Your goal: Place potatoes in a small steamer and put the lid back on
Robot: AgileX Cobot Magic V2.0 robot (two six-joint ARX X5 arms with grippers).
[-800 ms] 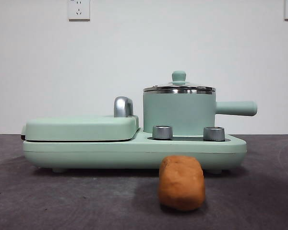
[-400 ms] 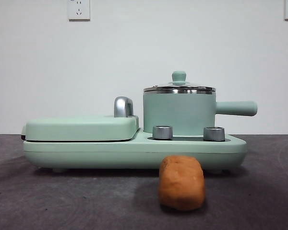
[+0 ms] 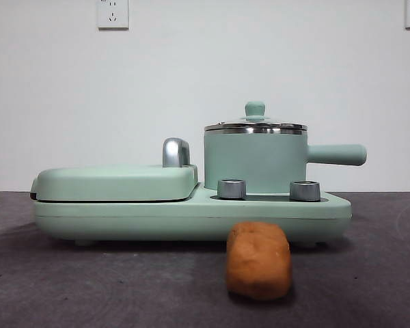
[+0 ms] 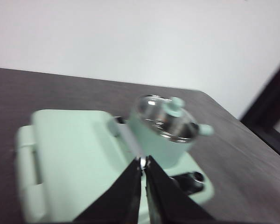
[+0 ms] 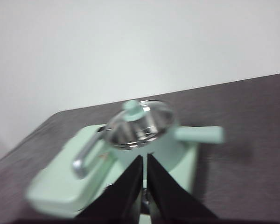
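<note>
Potato (image 3: 258,260) — rough, oblong, matte orange-brown

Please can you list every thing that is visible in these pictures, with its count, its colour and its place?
orange-brown rough oblong potato: one, on the dark table, in front of the appliance.
mint-green cylindrical steamer pot: one, on the appliance's base, straight side handle.
round clear glass lid: one, steel rim, mint-green knob, on the pot.
flat mint-green griddle cover: one, closed, beside the pot.
silver dials: two, on the base below the pot.
white wall sockets: two, high on the wall.
left end effector: black, shut, above the appliance.
right end effector: black, shut, above the appliance.
</note>
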